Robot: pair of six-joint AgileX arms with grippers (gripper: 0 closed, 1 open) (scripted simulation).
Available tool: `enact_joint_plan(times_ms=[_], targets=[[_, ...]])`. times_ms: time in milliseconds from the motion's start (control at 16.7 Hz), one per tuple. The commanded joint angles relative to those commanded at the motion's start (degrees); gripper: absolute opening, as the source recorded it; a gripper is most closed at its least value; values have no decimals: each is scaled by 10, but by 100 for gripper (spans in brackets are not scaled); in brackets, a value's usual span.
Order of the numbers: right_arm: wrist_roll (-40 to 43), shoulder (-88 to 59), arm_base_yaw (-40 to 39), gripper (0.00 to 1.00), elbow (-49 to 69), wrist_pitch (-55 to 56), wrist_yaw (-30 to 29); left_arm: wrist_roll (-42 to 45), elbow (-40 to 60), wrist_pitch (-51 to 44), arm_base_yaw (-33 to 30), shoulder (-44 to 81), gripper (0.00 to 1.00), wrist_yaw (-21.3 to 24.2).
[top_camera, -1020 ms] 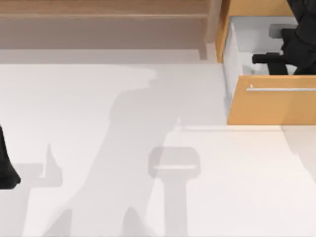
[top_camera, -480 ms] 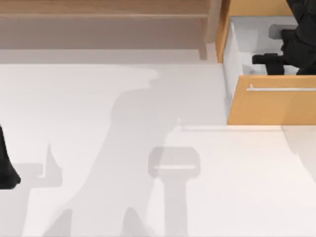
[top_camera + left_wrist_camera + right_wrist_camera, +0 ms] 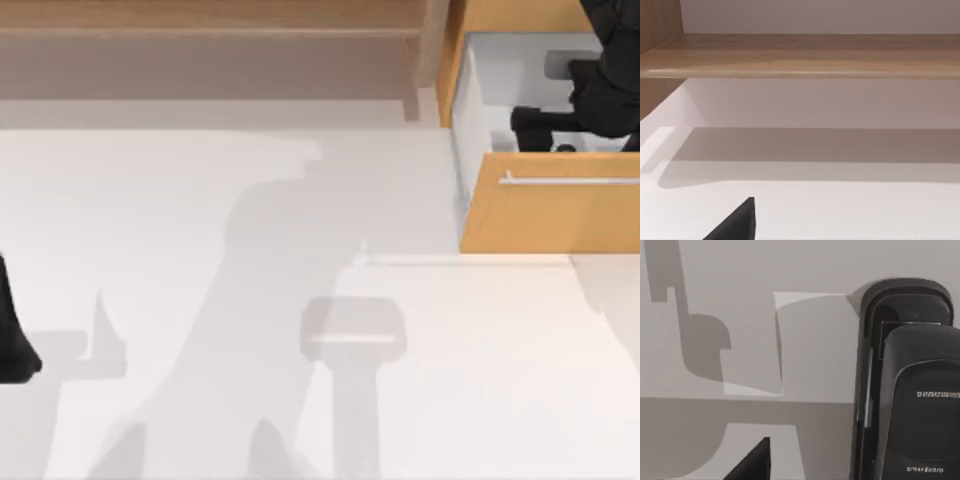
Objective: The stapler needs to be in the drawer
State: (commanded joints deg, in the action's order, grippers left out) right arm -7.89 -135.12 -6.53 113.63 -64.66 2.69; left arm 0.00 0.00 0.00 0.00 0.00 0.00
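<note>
looking down from the top view, the right gripper (image 3: 545, 125) is seen inside the open drawer (image 3: 560, 215) at the table's right far corner, with the black arm coming in from the right edge. a dark horizontal shape reaches leftward from the arm over the white drawer floor; whether this is the stapler, the fingers, or both together cannot be separated in this view, so the state of the pincer cannot be told. the left arm (image 3: 12, 335) is parked at the table's left edge, well apart from the drawer, so the right arm is clearly the nearer one. the long pale shelf (image 3: 210, 30) runs along the far side, left of the drawer.

in the left wrist view, only one dark tip of the left gripper (image 3: 737, 222) is shown over the bare white table (image 3: 840, 210), with the shelf behind; open or closed cannot be told.

in the right wrist view, the stapler (image 3: 907, 390) is shown close, black, lying over the white drawer floor. its long axis runs away from the wrist camera, and its rounded end points away from the camera. one dark finger tip (image 3: 752, 462) stands beside it, apart. it is judged that the stapler is already within the drawer walls, and the coming move depends on it being released and the pincer being drawn back along that same axis.
</note>
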Motion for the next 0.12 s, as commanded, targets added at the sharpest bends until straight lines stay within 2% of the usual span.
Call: enact_joint_plan(times_ms=[120], targets=[[0,0,0,100,0,0,0,0,0,0,0,0,100,0]])
